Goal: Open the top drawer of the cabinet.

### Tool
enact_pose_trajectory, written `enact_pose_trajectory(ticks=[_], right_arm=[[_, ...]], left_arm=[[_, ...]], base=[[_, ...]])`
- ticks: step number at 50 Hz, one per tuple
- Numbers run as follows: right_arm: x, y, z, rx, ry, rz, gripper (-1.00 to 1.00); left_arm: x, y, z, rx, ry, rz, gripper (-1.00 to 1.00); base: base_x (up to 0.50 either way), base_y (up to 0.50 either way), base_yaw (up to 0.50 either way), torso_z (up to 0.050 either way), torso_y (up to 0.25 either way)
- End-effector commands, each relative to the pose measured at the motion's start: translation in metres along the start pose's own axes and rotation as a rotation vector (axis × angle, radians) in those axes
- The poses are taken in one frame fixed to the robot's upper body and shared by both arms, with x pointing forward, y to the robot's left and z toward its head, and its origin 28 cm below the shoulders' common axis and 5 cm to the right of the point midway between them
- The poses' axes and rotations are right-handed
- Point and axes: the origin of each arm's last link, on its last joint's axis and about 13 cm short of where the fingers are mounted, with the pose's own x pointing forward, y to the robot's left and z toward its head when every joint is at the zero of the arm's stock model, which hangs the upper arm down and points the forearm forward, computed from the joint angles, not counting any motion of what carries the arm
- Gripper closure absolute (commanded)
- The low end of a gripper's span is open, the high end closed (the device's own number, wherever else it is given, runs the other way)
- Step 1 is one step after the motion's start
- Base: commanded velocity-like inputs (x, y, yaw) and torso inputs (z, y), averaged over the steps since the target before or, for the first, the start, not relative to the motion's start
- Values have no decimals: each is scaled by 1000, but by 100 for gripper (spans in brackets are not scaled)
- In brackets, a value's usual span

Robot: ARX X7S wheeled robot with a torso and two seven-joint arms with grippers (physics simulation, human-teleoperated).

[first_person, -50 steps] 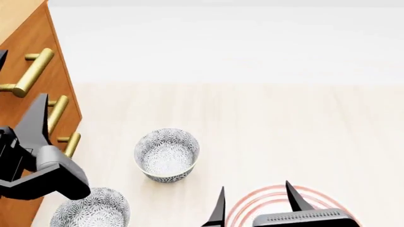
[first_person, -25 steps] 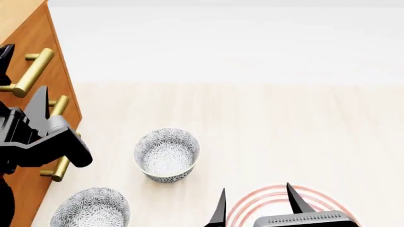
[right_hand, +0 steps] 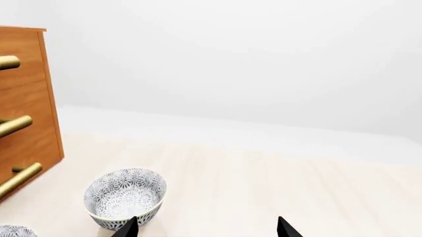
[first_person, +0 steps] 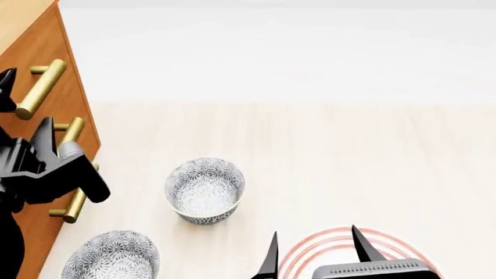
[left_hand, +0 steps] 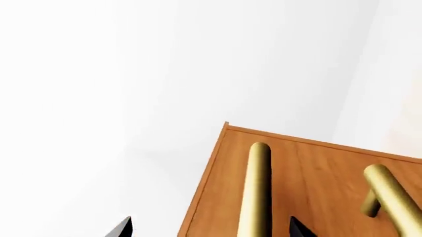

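At the cabinet (first_person: 46, 70) front, left hand (first_person: 20, 107) is spread open, holding nothing, fingertips straddling the top drawer (left_hand: 310, 187) handle (first_person: 40, 88); drawer face flush, closed. Right hand (first_person: 314, 250) open, empty, well apart from cabinet, above a red-ringed plate (first_person: 326, 247), near patterned bowl (first_person: 204, 189).

1. Cabinet (first_person: 35, 43): orange-brown wood; handles (first_person: 40, 89) brass.
2. Two bowls (first_person: 204, 189): white, dense grey floral pattern.
3. Plate (first_person: 341, 247): white, red concentric rings.
4. Table (first_person: 349, 163): pale wood grain.
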Motion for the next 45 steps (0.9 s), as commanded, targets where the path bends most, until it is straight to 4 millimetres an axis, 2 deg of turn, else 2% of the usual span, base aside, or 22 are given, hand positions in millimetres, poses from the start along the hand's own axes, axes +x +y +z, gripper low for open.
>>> enact_pose_trajectory(ticks=[1, 2, 32, 37, 45], right_arm=[[0, 0, -1, 1, 3, 1, -100], [0, 0, -1, 1, 3, 1, -100], [-2, -1, -5, 7, 8, -2, -100], [-2, -2, -5, 7, 9, -4, -100], [-2, -1, -5, 1, 9, -2, -100]], left_arm=[[1, -7, -5, -8, 46, -21, -100], [1, -7, -5, -10, 49, -22, 100], [-2, -2, 4, 18, 21, -21, 100], [-1, 3, 4, 26, 23, -7, 100], [11, 20, 16, 32, 35, 26, 100]], base=[[0, 0, 0, 0, 0], [0, 0, 0, 0, 0], [0, 0, 0, 0, 1], [0, 0, 1, 0, 0], [1, 0, 0, 0, 1]])
